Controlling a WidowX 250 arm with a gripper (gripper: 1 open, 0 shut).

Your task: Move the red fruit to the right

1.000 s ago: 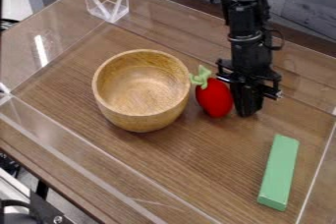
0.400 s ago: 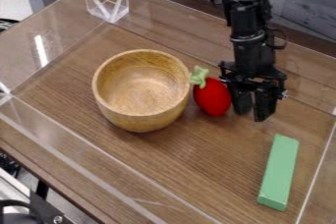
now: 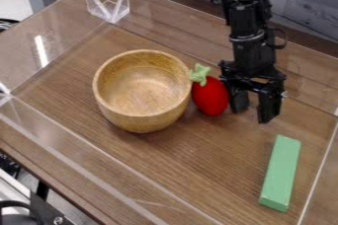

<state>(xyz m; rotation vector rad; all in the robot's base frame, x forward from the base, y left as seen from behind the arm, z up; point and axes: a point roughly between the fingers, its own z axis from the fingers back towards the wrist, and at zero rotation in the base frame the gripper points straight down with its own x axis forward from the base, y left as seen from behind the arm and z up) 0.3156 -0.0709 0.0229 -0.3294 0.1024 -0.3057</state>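
The red fruit point(image 3: 211, 96) is a small strawberry-like toy with a green leafy top. It rests on the wooden table just right of the wooden bowl point(image 3: 141, 90), its leaves next to the bowl's rim. My gripper point(image 3: 255, 100) hangs from the black arm directly right of the fruit, pointing down at the table. Its jaws stand open, and the left finger point(image 3: 236, 97) is close beside the fruit's right side. Nothing is held between the fingers.
A green rectangular block point(image 3: 280, 173) lies on the table at the lower right. Clear acrylic walls point(image 3: 107, 5) enclose the table, with a corner piece at the back left. Bare wood shows in front of the bowl and between gripper and block.
The jaws were narrow around the fruit's right side and have spread wide. The fruit has shifted slightly left against the bowl. The arm has barely shifted.
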